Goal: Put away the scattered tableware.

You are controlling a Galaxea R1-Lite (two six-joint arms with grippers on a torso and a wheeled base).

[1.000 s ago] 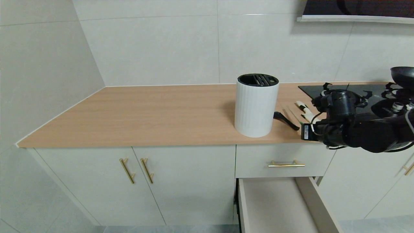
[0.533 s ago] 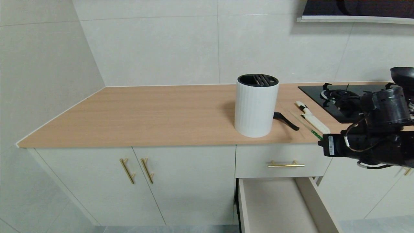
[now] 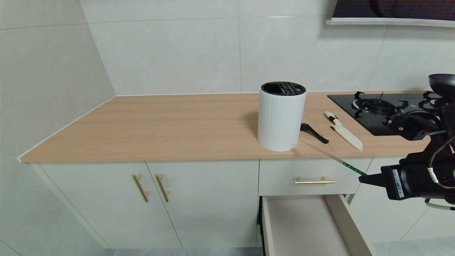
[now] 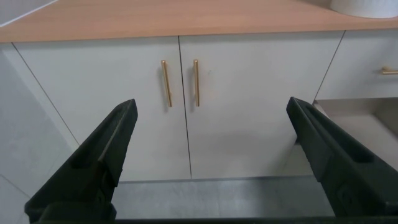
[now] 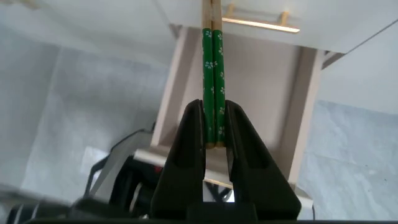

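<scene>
My right gripper [image 3: 365, 178] is shut on a pair of chopsticks [image 3: 330, 156] with green ends. It hangs in front of the counter's edge, right of the closed drawer's handle and above the open drawer [image 3: 305, 227]. The chopsticks slant up and left towards the white knife holder [image 3: 281, 115]. In the right wrist view the chopsticks [image 5: 211, 68] sit pinched between the fingers [image 5: 193, 130], with the open drawer [image 5: 255, 87] beneath them. A white knife [image 3: 343, 130] and a black-handled utensil [image 3: 314, 132] lie on the counter. My left gripper [image 4: 211, 155] is open, low before the cupboard doors.
A black gas hob [image 3: 376, 106] with a dark pan [image 3: 442, 81] sits at the counter's right end. The wooden counter [image 3: 160, 124] stretches bare to the left. Cupboard doors with gold handles [image 4: 180, 81] stand below it.
My right gripper has moved up and back from the counter top with the chopsticks, ending in front of the counter above the open drawer. The knife now lies uncovered.
</scene>
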